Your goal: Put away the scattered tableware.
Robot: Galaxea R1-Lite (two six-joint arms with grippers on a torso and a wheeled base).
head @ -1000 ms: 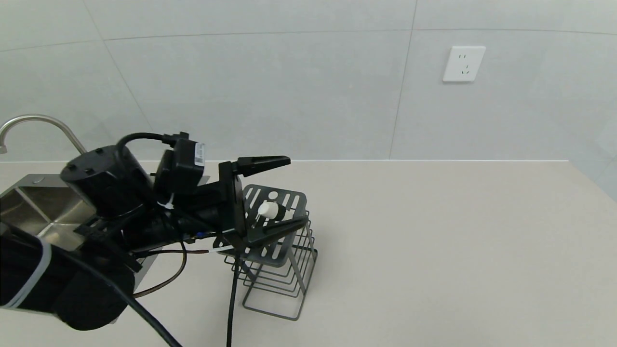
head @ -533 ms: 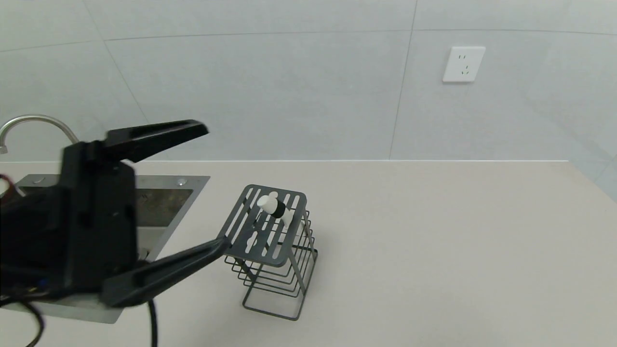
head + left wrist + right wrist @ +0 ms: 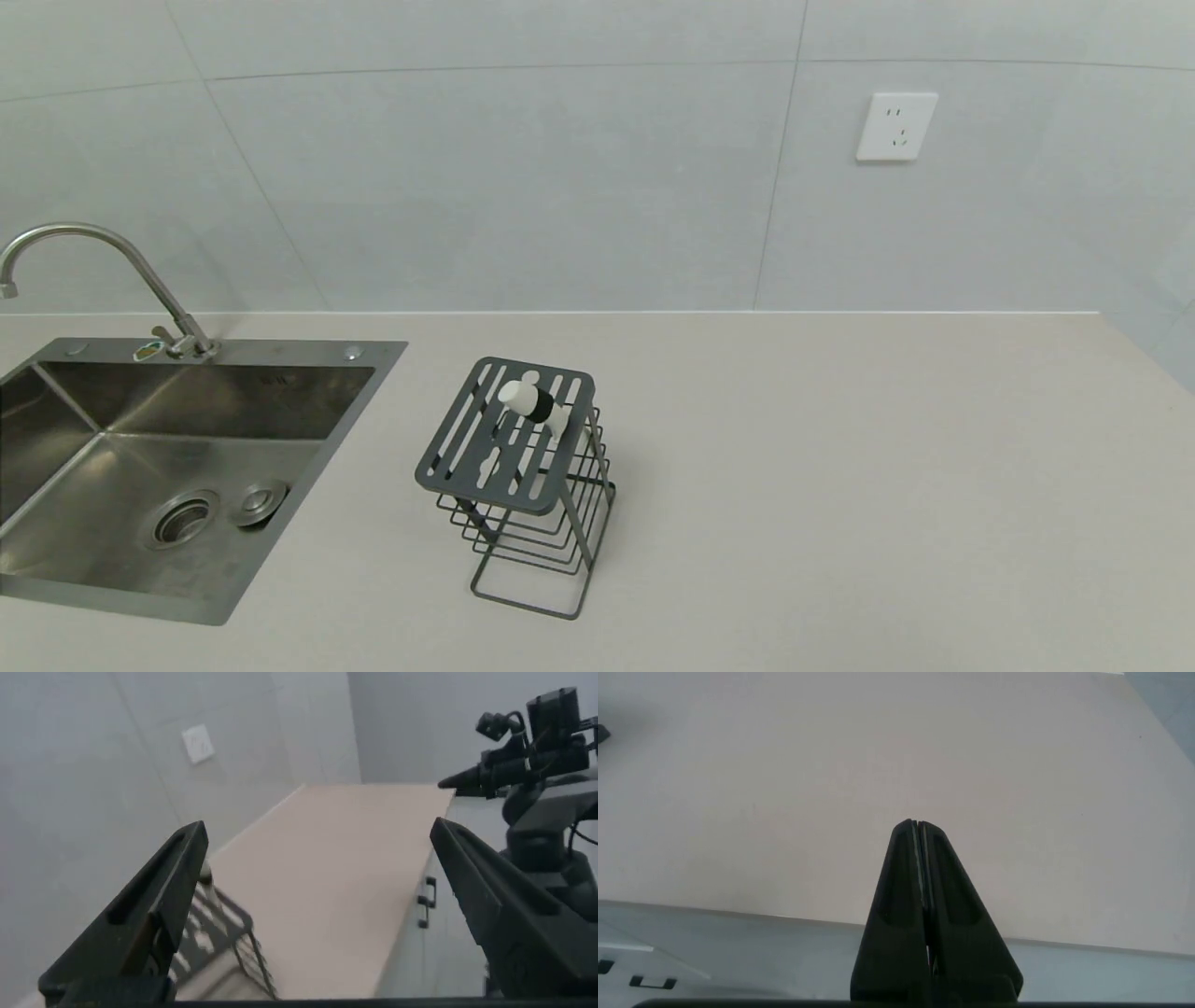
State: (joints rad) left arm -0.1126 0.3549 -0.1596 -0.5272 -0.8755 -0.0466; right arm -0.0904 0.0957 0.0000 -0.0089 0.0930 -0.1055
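Observation:
A dark grey wire utensil rack (image 3: 509,439) stands on the beige countertop (image 3: 840,448), just right of the sink. A white and black utensil handle (image 3: 527,401) sticks up through a slot in the rack's top plate. My left gripper (image 3: 318,833) is open with nothing between its fingers, raised over the counter, and the rack (image 3: 224,938) shows beside one finger. My right gripper (image 3: 918,829) is shut and empty, hanging over bare counter near the front edge.
A steel sink (image 3: 56,560) with a curved faucet (image 3: 93,243) lies at the left. A white wall socket (image 3: 896,124) sits on the tiled wall. The counter stretches wide to the right of the rack.
My open left gripper pulled back from the rack toward the left and left the head view. The utensil stayed standing in the rack.

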